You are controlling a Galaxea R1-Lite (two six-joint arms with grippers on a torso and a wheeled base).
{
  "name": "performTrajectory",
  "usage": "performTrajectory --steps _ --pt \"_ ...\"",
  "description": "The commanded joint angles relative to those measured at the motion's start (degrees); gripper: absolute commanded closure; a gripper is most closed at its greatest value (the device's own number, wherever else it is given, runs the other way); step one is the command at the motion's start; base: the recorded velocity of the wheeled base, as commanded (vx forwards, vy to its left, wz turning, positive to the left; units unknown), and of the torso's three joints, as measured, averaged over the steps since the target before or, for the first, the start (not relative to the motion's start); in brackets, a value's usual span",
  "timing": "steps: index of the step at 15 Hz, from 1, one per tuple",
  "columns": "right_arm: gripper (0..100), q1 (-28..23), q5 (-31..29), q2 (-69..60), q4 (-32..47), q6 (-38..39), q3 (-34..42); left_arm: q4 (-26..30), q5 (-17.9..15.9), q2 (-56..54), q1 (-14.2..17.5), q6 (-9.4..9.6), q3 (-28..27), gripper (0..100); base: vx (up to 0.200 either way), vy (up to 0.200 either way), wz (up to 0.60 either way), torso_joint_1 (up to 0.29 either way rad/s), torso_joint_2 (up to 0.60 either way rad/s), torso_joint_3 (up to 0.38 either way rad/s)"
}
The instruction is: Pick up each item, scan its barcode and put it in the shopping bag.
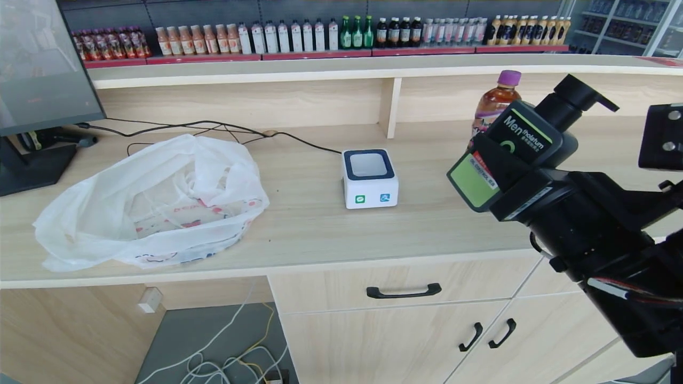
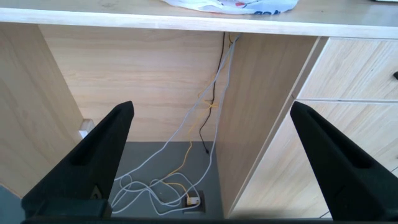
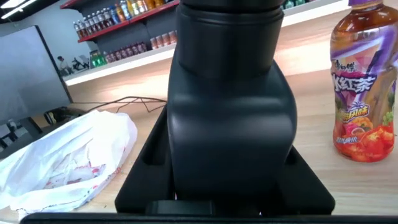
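Black plastic describes the item in hand: a pump bottle (image 1: pixel 525 136), clamped across its body by the right gripper (image 1: pixel 515 176) and held clear of the counter (image 1: pixel 299 234), to the right of the scanner (image 1: pixel 370 178).

Orientation: the bottle's long axis is tilted. Its base end points down toward the scanner, and its pump head points up and away from it. No barcode can be made out, so which face must be turned to the scanner window cannot be told.

Direction of the next move, as judged: from the gripper, the scanner lies to the robot's left and lower. The shopping bag (image 1: pixel 155 202) lies on the counter beyond the scanner on its left, mouth open upward.

The left gripper (image 2: pixel 211 107) sits left of the scanner and above counter level, jaws spread wide and empty. The right arm is the nearer one.

A tea bottle (image 1: pixel 493 104) stands upright on the counter, right of the scanner, behind the held bottle.
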Motion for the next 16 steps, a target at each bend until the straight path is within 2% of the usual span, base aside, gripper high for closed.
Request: performTrajectory --steps 1,4,8,11,14,15,16 --pt "100 0.2 0.3 1.5 -0.6 -0.3 -0.6 0.0 0.0 0.0 0.0 -0.02 0.0 0 0.0 0.0 0.0 0.0 0.0 0.0" --pt "100 0.2 0.9 2.5 -0.7 -0.3 -2.0 0.0 0.0 0.0 0.0 -0.02 0.0 0 0.0 0.0 0.0 0.0 0.0 0.0" --pt "100 0.2 0.7 5.6 0.9 0.5 -8.8 0.0 0.0 0.0 0.0 -0.02 0.0 0 0.0 0.0 0.0 0.0 0.0 0.0" --pt "100 1.2 0.5 12.7 2.1 2.9 -18.5 0.0 0.0 0.0 0.0 -0.02 0.0 0 0.0 0.0 0.0 0.0 0.0 0.0" --pt "100 2.6 0.3 16.4 9.0 8.5 -26.2 0.0 0.0 0.0 0.0 -0.02 0.0 0 0.0 0.0 0.0 0.0 0.0 0.0" --pt "100 2.6 0.3 16.7 9.5 9.1 -26.7 0.0 0.0 0.0 0.0 -0.02 0.0 0 0.0 0.0 0.0 0.0 0.0 0.0" --pt "100 2.5 -1.2 19.4 12.2 13.8 -31.7 0.0 0.0 0.0 0.0 -0.02 0.0 0 0.0 0.0 0.0 0.0 0.0 0.0"
